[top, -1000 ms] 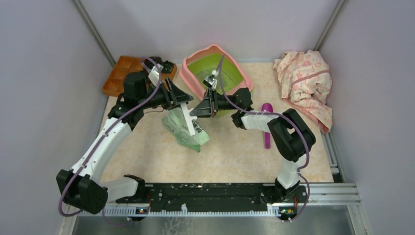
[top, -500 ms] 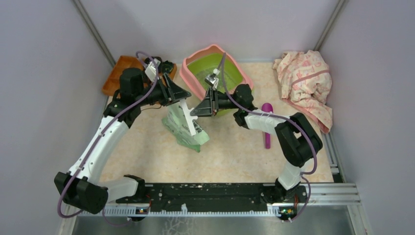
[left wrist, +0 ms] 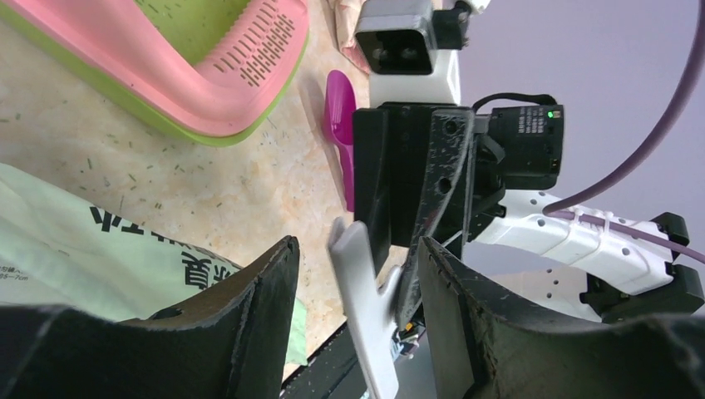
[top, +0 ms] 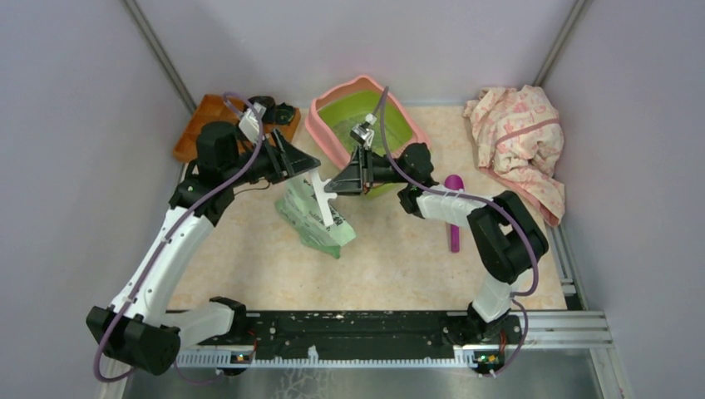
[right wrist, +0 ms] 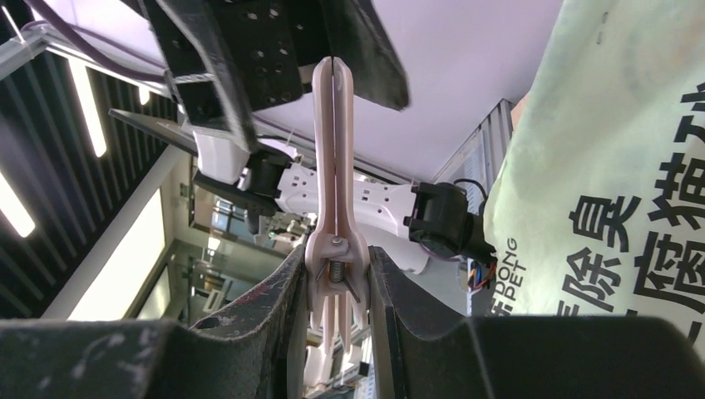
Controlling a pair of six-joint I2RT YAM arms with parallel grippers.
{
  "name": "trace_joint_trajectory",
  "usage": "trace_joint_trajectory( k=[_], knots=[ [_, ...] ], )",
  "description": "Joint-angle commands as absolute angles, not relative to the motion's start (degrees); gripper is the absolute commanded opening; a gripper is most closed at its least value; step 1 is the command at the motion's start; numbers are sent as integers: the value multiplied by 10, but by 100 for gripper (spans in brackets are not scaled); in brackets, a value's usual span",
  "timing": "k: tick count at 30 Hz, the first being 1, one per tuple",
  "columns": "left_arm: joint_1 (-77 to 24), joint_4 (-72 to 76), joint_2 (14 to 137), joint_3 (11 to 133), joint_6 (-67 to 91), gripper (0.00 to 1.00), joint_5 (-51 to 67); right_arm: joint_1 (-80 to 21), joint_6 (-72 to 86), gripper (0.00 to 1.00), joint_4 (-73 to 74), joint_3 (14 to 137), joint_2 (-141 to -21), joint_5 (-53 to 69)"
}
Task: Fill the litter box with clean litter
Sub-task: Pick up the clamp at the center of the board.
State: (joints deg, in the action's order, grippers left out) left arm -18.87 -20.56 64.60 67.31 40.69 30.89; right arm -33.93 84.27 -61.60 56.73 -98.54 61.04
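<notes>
The litter box (top: 320, 125), a lime green basin with a pink rim, stands at the back centre; its slotted grate (left wrist: 259, 43) shows in the left wrist view. A few litter granules (left wrist: 125, 176) lie scattered on the table beside it. The pale green litter bag (top: 320, 229) lies in front of the box. Above the bag, my right gripper (right wrist: 337, 258) is shut on the spring end of a white clip (right wrist: 332, 150). My left gripper (left wrist: 357, 249) is open, its jaws on either side of the clip's (left wrist: 366, 307) other end without closing on it.
A purple scoop (top: 453, 212) lies right of the bag. A crumpled patterned cloth (top: 520, 141) sits at the back right. An orange-brown wooden tray (top: 204, 125) is at the back left. Walls close in on three sides.
My left arm has shifted slightly left and back, and both grippers have risen a little with the clip between them. The bag and the box have not moved.
</notes>
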Motion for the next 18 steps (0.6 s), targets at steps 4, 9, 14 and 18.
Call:
trace_joint_trajectory(
  k=[4, 9, 14, 18],
  knots=[
    [-187, -169, 636, 635, 413, 59, 346, -338, 910, 0, -740, 603, -997, 593],
    [-188, -156, 641, 626, 422, 54, 361, -339, 931, 0, -756, 611, -1009, 593],
    [-188, -149, 649, 630, 429, 28, 365, -342, 943, 0, -760, 606, -1013, 599],
    [-188, -163, 658, 645, 434, 17, 363, -342, 961, 7, -774, 593, -1015, 608]
  ],
)
